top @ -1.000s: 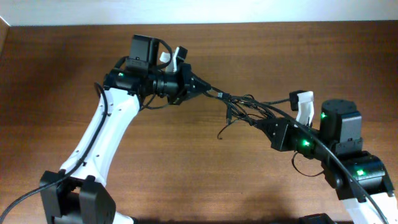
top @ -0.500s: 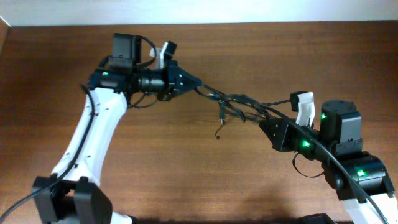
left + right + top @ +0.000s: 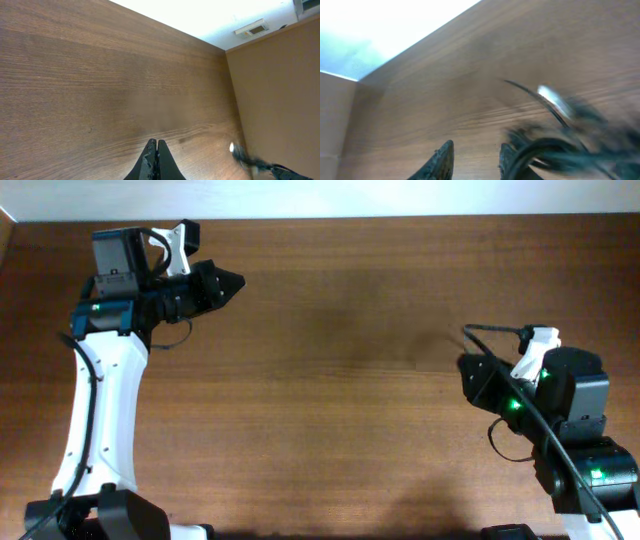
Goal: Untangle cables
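The cables show only in part. In the overhead view a thin black cord arcs over my right arm. The right wrist view has a blurred dark bunch of cables with a silvery plug, just right of the right finger. My right gripper is open, with bare wood between its fingers. Far off at the upper left, my left gripper is shut with nothing seen in it. A blurred cord end shows at the lower right of the left wrist view.
The brown wooden table lies between the two arms. A pale wall runs along its far edge. A thick black robot cable runs along the right arm.
The cables were stretched between both grippers. Now the left arm has swung back to the upper left without them, and the right gripper has opened and drawn back right, the bundle by it.
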Tool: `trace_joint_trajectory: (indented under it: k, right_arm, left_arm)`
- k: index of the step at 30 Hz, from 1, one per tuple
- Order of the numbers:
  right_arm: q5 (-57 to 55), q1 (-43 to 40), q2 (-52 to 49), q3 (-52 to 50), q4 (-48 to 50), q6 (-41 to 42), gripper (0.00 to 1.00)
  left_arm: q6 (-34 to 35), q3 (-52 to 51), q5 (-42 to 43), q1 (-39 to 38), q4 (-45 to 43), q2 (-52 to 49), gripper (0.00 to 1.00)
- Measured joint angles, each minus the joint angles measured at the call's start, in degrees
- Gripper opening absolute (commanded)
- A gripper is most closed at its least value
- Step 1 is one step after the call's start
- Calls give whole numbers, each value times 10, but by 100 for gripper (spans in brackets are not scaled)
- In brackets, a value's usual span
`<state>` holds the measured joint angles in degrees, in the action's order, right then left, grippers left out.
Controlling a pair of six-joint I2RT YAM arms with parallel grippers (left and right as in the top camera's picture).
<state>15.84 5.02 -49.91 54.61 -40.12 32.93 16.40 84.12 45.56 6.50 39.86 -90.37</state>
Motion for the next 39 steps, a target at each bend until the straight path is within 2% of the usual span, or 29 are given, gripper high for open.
trace_joint_trajectory:
  k: [4, 7, 8, 9, 10, 11, 12, 15, 18, 21, 24, 31, 34, 39]
  right_arm:
    - [101, 3, -17, 0, 46, 2, 13]
    - [170, 28, -50, 0, 67, 2, 15]
    - [185, 45, -65, 0, 75, 0, 30]
    - [195, 57, -78, 0, 81, -5, 59]
    - [206, 78, -96, 0, 90, -12, 73]
    - [216, 97, -116, 0, 97, -23, 94]
    - [223, 112, -135, 0, 104, -30, 98]
    - [231, 129, -187, 0, 116, -38, 98]
    - [204, 125, -238, 1, 56, 10, 98]
    - [202, 123, -282, 1, 34, 49, 98]
    - [266, 122, -304, 0, 77, 86, 98]
    - [395, 122, -308, 0, 85, 290, 99]
    - [406, 122, -308, 0, 85, 397, 98]
    - [362, 122, -308, 0, 85, 556, 98]
  left_arm:
    - [-6, 0, 0, -1, 0, 0, 2]
    - [-7, 0, 0, -1, 0, 0, 2]
    - [-7, 0, 0, -1, 0, 0, 3]
    - [-7, 0, -1, -1, 0, 0, 6]
    - [-8, 0, -2, -1, 0, 0, 10]
    - [-9, 0, -3, -1, 0, 0, 18]
    - [-10, 0, -4, -1, 1, 0, 26]
    - [-14, 0, -7, -1, 1, 0, 41]
    - [-15, 0, -7, -1, 1, 0, 54]
    - [-14, 0, -8, -1, 2, 0, 59]
    - [-14, 0, -9, -1, 2, 0, 59]
    - [-14, 0, -9, -1, 10, 0, 62]
    - [-14, 0, -9, -1, 13, 0, 62]
    - [-15, 0, -9, -1, 13, 0, 62]
